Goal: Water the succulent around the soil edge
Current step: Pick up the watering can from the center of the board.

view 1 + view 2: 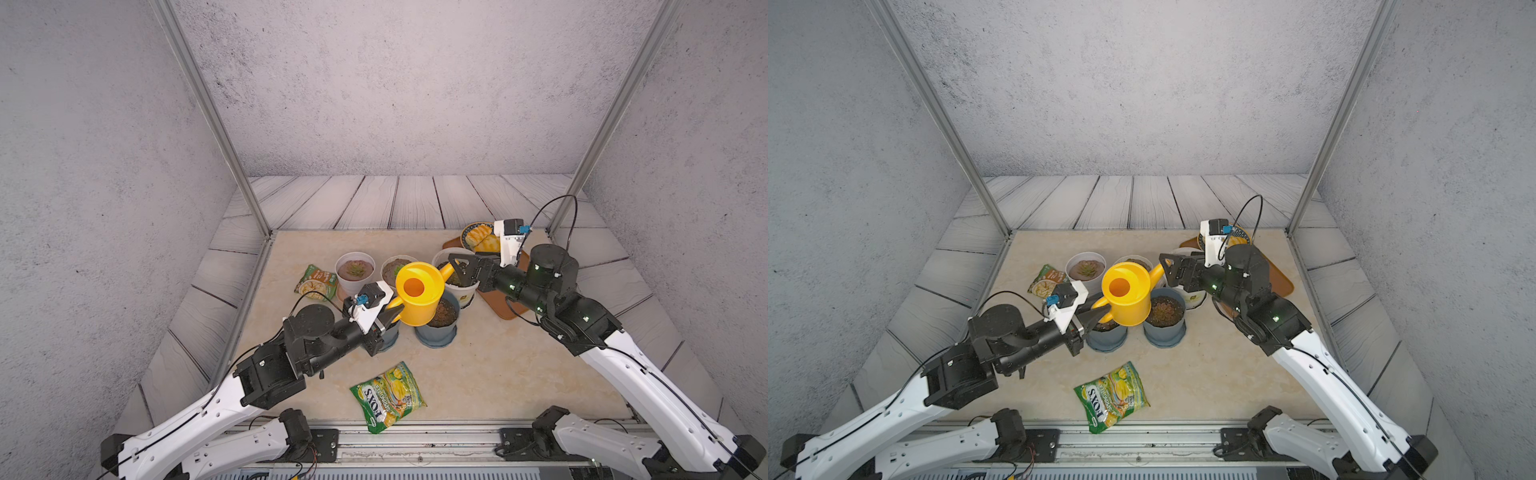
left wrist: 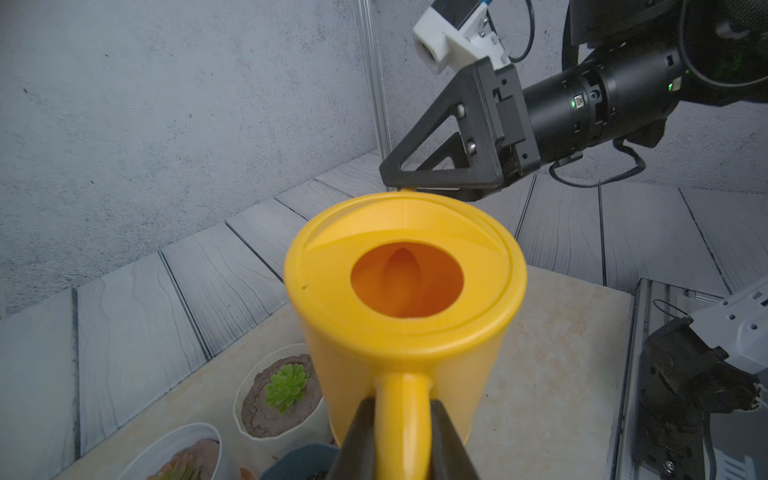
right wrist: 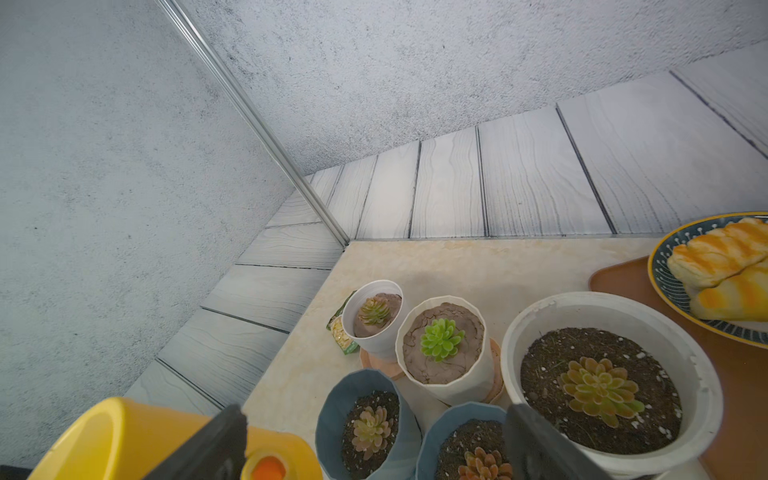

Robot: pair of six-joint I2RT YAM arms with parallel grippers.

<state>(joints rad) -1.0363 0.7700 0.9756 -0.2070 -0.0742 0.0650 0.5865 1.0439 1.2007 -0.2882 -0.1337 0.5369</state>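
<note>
Between right pincer tips: spout mouth, wrist-view only.

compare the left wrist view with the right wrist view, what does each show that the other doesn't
Only the left wrist view: the left gripper shut on the handle of the yellow watering can, the can's fill hole, and the right gripper seen from outside. Only the right wrist view: the large white pot, the bread on a patterned plate, the brown tray. Both: the can, the faceted white pot with its green succulent.
</note>
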